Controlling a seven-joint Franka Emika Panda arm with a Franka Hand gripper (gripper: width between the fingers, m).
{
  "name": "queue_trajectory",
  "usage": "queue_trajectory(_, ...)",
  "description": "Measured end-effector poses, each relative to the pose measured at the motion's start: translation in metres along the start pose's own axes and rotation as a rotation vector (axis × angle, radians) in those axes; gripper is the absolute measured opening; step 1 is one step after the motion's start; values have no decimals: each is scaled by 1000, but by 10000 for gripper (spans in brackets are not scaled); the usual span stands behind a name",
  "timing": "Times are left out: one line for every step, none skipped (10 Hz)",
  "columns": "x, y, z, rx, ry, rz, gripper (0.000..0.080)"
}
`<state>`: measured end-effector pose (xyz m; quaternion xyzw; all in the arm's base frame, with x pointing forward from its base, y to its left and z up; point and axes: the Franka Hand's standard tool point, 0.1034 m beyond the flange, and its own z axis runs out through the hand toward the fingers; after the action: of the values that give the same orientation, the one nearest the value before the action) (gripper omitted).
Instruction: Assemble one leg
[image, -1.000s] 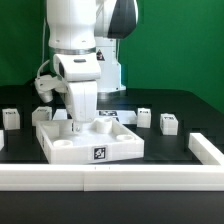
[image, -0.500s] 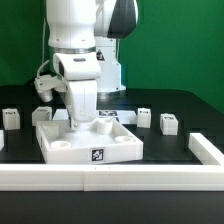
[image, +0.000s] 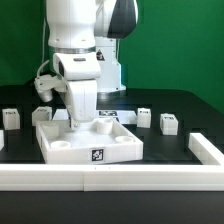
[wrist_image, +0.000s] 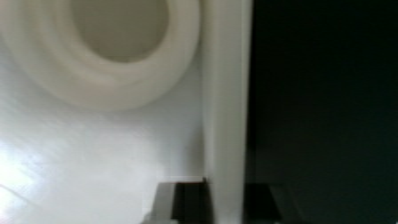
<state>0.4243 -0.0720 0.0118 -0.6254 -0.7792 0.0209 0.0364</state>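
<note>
The large white square panel (image: 85, 148) with a tag on its front face lies flat in the middle of the black table. My gripper (image: 78, 121) reaches straight down onto its far part, toward the exterior view's left. In the wrist view my gripper (wrist_image: 226, 205) has a dark fingertip (wrist_image: 187, 205) on each side of the panel's thin upright rim (wrist_image: 226, 110), which fills the gap between them. A round recess (wrist_image: 116, 35) of the panel lies beside it. Small white legs stand apart on the table: two on the exterior view's left (image: 10, 117) (image: 42, 115), two on its right (image: 144, 116) (image: 168, 122).
A low white rail (image: 110, 178) runs along the table's front edge and turns back on the exterior view's right (image: 205, 148). The arm's base stands behind the panel. Black table (wrist_image: 329, 110) shows beyond the panel's rim.
</note>
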Motion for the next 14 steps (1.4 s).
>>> queue_trajectory(15, 5, 1, -4, 5, 62, 64)
queue_trajectory(30, 13, 1, -13, 9, 87, 64)
queue_trajectory(43, 21, 1, -22, 14, 117, 64)
queue_trajectory(55, 34, 0, -33, 19, 154, 64)
queue_trajectory(66, 48, -1, -46, 24, 172, 64)
queue_trajectory(75, 60, -1, -57, 28, 186, 64)
queue_trajectory(84, 73, -3, -67, 33, 213, 64)
queue_trajectory(93, 83, -3, -75, 37, 234, 64)
queue_trajectory(103, 89, -3, -76, 39, 244, 64)
queue_trajectory(111, 91, -3, -72, 39, 241, 64)
queue_trajectory(118, 92, -3, -72, 39, 235, 64)
queue_trajectory(120, 93, -3, -72, 39, 232, 64)
queue_trajectory(121, 93, -3, -72, 39, 231, 64)
queue_trajectory(120, 92, -3, -72, 39, 232, 64)
